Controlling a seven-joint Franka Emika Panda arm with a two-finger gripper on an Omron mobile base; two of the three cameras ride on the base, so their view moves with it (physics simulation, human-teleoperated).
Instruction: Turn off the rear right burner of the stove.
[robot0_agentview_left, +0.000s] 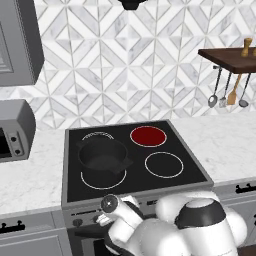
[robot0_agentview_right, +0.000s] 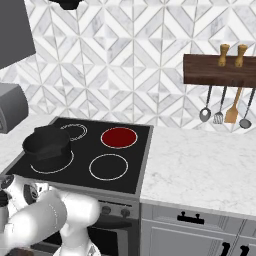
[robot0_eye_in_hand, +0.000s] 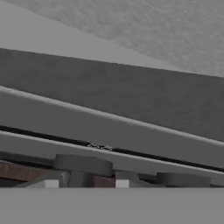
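Observation:
The rear right burner (robot0_agentview_left: 148, 136) (robot0_agentview_right: 119, 137) glows solid red on the stove (robot0_agentview_left: 195, 172) (robot0_agentview_right: 139, 167), a black glass cooktop. The other zones are dark with white outlines. A row of small dark knobs (robot0_agentview_right: 106, 210) runs along the grey front panel. My arm is folded low in front of the range, and my gripper (robot0_agentview_left: 103, 218) sits at the panel's left part, its fingers hidden behind the wrist. Very close in the hand view are the panel's grey bands, with two round dark knobs (robot0_eye_in_hand: 83, 165) (robot0_eye_in_hand: 183, 178) at the bottom.
A black pot (robot0_agentview_left: 102, 156) (robot0_agentview_right: 47, 142) stands on the front left zone. A grey microwave (robot0_agentview_left: 12, 130) sits on the counter at left. A wooden rack (robot0_agentview_left: 230, 57) (robot0_agentview_right: 220, 70) with hanging utensils is on the wall at right, above the marble counter (robot0_agentview_right: 200, 160).

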